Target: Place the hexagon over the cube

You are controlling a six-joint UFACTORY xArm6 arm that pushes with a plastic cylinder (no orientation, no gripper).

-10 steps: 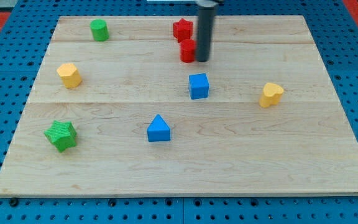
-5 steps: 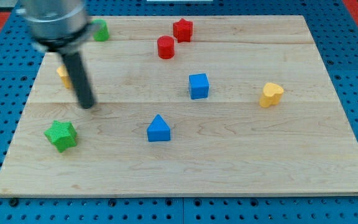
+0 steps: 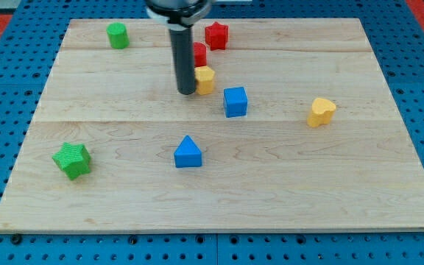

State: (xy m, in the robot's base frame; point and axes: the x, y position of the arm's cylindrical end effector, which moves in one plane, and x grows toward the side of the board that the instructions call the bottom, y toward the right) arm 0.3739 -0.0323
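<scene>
Nearest the view's bottom, a green star point(image 3: 72, 160) is sitting at the left of the wooden board point(image 3: 285, 191), w/ a blue triangle point(image 3: 188, 152) lying a bit further up, near the middle. Over at the view's right a yellow heart point(image 3: 320, 112) is resting well apart from the rest. Going further up, the blue cube point(image 3: 235, 101) is sitting just right of centre. The yellow hexagon point(image 3: 205, 79) is lying just up and left of the cube, near it but not touching as far as I can tell. My tip point(image 3: 186, 91) is pressing the board right beside the hexagon's left side; contact looks likely but the rod is hiding that edge. No claw on this arm, just the rod, so nothing is opening, closing or gripping. Behind the hexagon a red cylinder point(image 3: 199, 54) is peeking out from the rod's right. At the top, a red star point(image 3: 216, 34) is sitting near centre & a green cylinder point(image 3: 118, 34) at the left.
</scene>
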